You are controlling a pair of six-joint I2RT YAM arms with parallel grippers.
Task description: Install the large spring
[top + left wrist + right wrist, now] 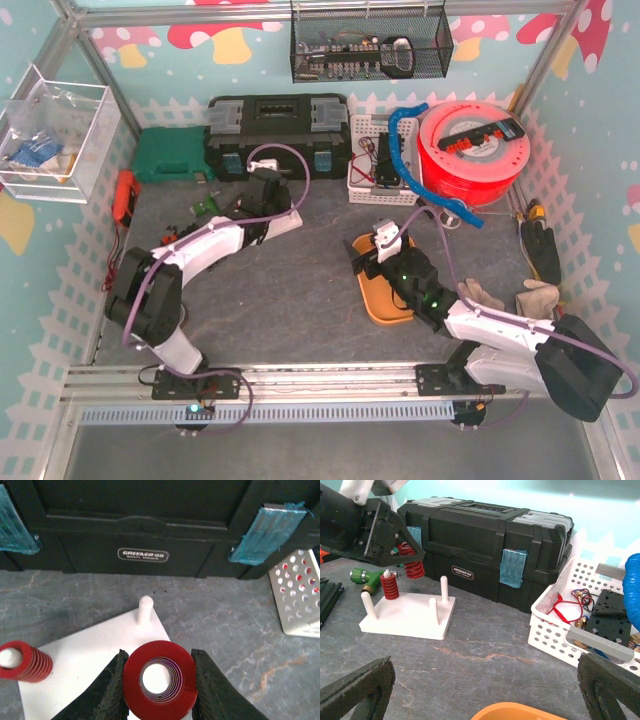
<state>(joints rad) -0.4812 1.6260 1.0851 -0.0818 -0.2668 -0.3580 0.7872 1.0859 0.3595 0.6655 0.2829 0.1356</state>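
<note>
**Top external view.** The tabletop point(300, 290) is a grey, stone-patterned sheet inside an aluminium frame. The walls are pastel, with mushroom shapes and a printed picket fence. A black toolbox point(278, 135), a white basket point(380, 170) and a red spool point(472, 150) stand along the back. An orange tray point(385, 300) lies in front of the right arm. The left hand point(270, 200) is at the white peg plate point(288, 222) in front of the toolbox. The right hand point(378, 250) sits over the far end of the tray. The springs are too small to make out here.

**Left wrist view.** The two dark fingers point(112, 690) pinch the large spring point(160, 656) from either side. The large spring is seen end-on above the plate point(85, 662), and white shows through its bore. No peg is inside it. A small red spring point(22, 661) sits on a peg to the left, and a bare peg point(145, 609) stands at the far corner.

**Right wrist view.** The right hand point(485, 700) is spread wide and holds nothing. One finger point(355, 687) is at each lower corner of the view, above the tray rim point(512, 711). Only this view shows the plate point(410, 620) from the side, with the large spring point(413, 565) upright in the left hand point(402, 547), beside the small red spring point(389, 586).
</note>
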